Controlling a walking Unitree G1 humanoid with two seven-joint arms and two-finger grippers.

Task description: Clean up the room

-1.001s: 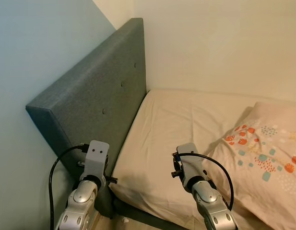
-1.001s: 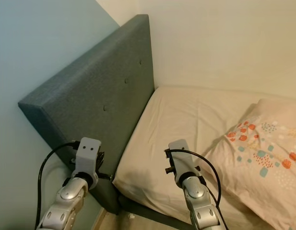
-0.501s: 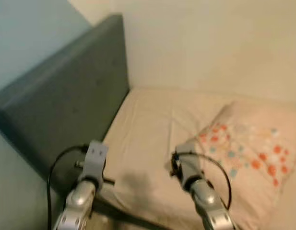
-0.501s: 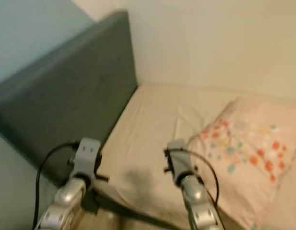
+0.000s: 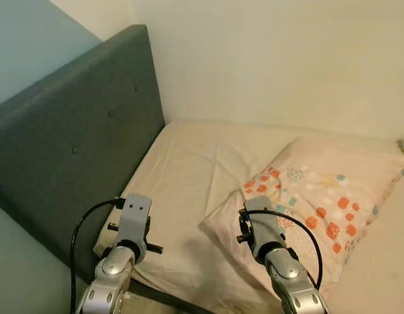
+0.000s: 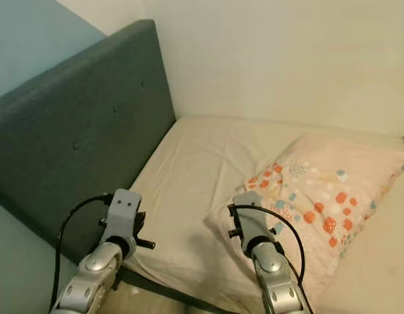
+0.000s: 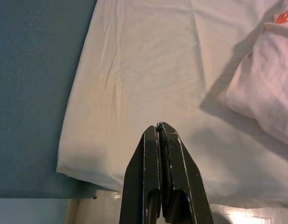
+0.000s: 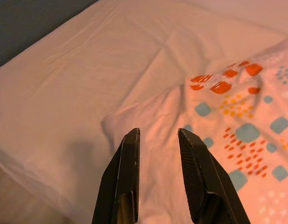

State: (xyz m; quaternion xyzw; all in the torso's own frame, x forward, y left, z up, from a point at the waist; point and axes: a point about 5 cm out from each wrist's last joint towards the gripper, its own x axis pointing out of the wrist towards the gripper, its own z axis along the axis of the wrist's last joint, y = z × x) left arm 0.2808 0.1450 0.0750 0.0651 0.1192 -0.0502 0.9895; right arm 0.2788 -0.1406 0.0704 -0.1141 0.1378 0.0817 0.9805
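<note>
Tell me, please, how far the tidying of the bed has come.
Done: the sheet lies mostly flat on the bed. In hand: nothing; the left hand is shut and empty, the right hand open above the pillow. Left: the pillow lies askew, away from the headboard.

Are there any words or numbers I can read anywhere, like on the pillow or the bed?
No words, numbers or labels can be read here.
The pillow has orange, blue and yellow dots and squares, no letters.
The grey headboard and the sheet are plain.
The right hand and left hand bear no markings.
</note>
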